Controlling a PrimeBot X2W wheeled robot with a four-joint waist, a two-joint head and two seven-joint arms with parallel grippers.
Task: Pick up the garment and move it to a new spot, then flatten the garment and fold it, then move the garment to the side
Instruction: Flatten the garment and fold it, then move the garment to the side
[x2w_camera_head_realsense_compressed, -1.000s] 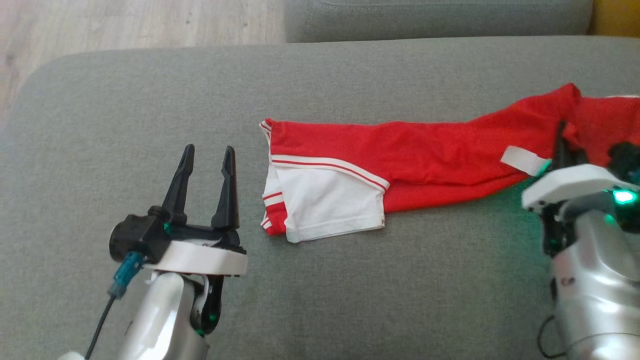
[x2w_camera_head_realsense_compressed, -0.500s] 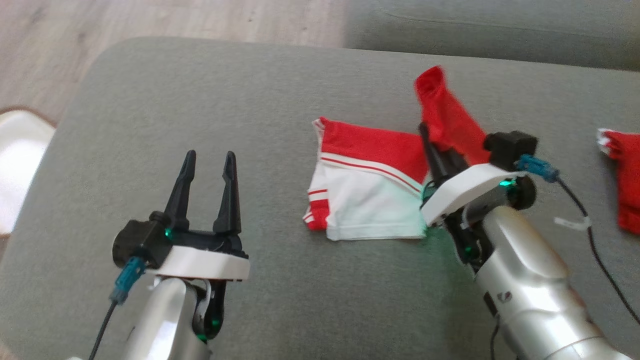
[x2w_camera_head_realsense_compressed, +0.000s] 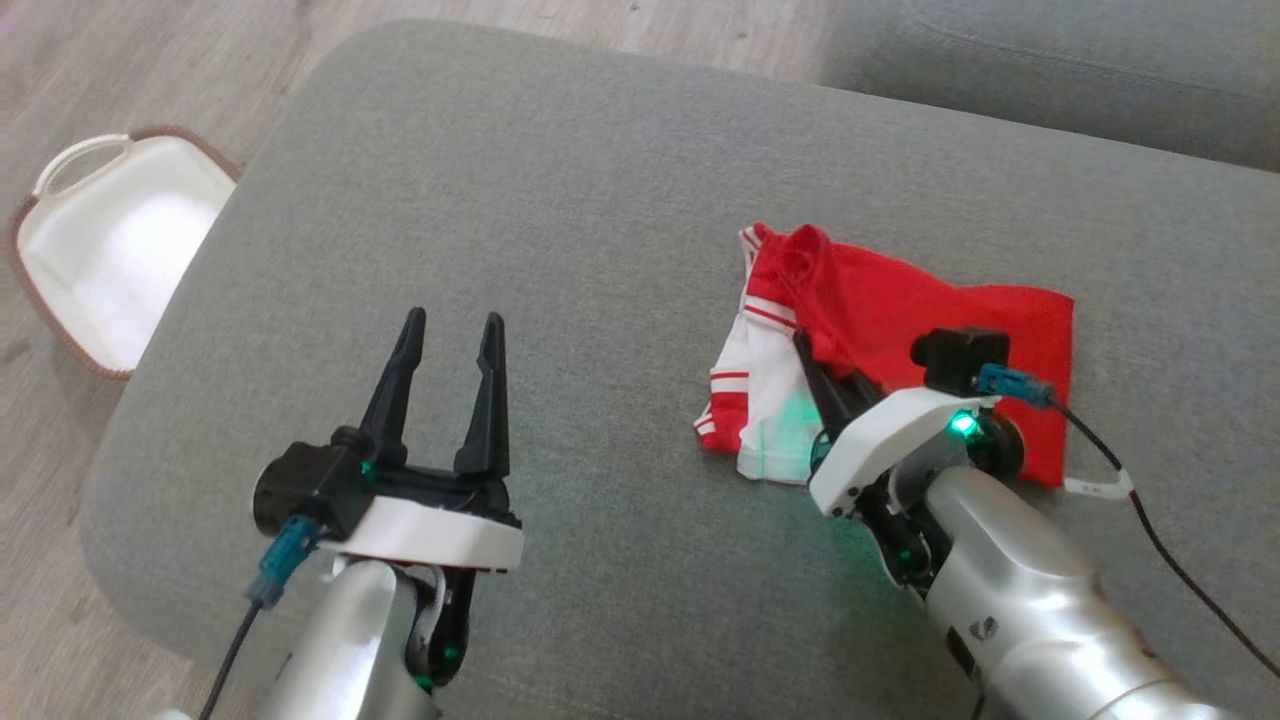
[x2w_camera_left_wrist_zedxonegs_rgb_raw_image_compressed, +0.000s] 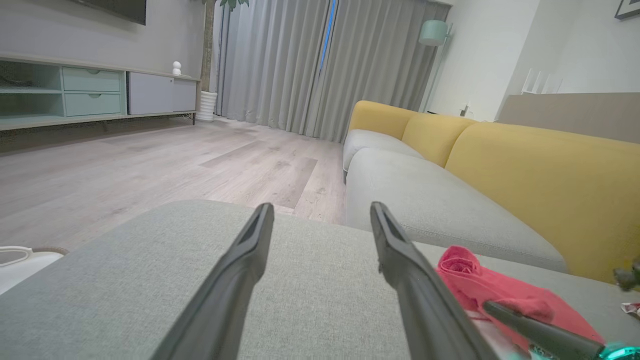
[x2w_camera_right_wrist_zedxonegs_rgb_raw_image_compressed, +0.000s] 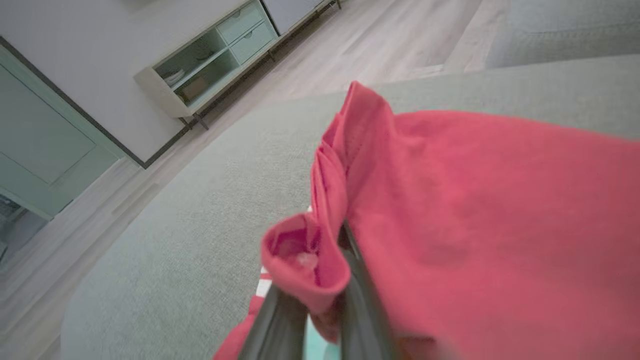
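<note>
The garment (x2w_camera_head_realsense_compressed: 900, 310) is red with white panels and stripes, and it lies doubled over on the grey cushion (x2w_camera_head_realsense_compressed: 560, 200) right of centre. Its red part covers most of the white part. My right gripper (x2w_camera_head_realsense_compressed: 818, 365) is low over the garment's left half, shut on a bunched red fold. In the right wrist view that fold (x2w_camera_right_wrist_zedxonegs_rgb_raw_image_compressed: 305, 260) wraps over my fingers (x2w_camera_right_wrist_zedxonegs_rgb_raw_image_compressed: 362, 310). My left gripper (x2w_camera_head_realsense_compressed: 450, 325) hovers open and empty over bare cushion, well to the garment's left. The left wrist view has the garment (x2w_camera_left_wrist_zedxonegs_rgb_raw_image_compressed: 480, 287) off to the right of my open left gripper (x2w_camera_left_wrist_zedxonegs_rgb_raw_image_compressed: 321, 207).
A white basket with a brown rim (x2w_camera_head_realsense_compressed: 110, 240) stands on the wooden floor beyond the cushion's left edge. A second grey seat (x2w_camera_head_realsense_compressed: 1050, 70) adjoins at the top right, with a yellow backrest (x2w_camera_left_wrist_zedxonegs_rgb_raw_image_compressed: 525, 165). A cable (x2w_camera_head_realsense_compressed: 1150, 520) trails from my right wrist.
The head camera has swung, shifting the whole picture. My right gripper has carried the garment's red end leftward and laid it over the white part, halving its length. The left gripper stays open.
</note>
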